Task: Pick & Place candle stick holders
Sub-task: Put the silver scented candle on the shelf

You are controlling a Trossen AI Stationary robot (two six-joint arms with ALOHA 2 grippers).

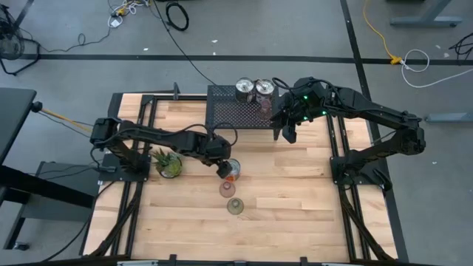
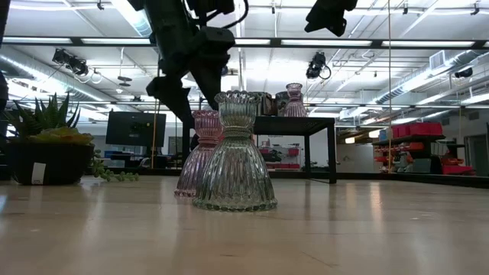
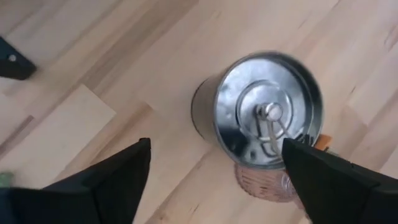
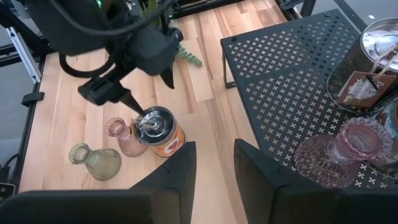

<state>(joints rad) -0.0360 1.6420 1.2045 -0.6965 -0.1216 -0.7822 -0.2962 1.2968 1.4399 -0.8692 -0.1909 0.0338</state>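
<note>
Leftmost, the potted plant (image 1: pixel 168 163) sits on the counter (image 1: pixel 295 192), just in front of the left arm. Next, the left gripper (image 1: pixel 224 167) hovers over the silver tin with the orange mark (image 1: pixel 232 171), jaws spread wide to either side of it and not touching it. Just beyond those jaws stand the pink glass cup (image 1: pixel 227 189) and the olive glass cup (image 1: pixel 235 206). I judge that the descent risks knocking the pink cup, since it crowds the tin. Further right, the mesh stand (image 1: pixel 240 114) carries two silver tins (image 1: pixel 253 90) and another pink cup (image 4: pixel 362 142); the right gripper (image 1: pixel 288 133) hangs beside it, jaws narrowly parted and empty.
</note>
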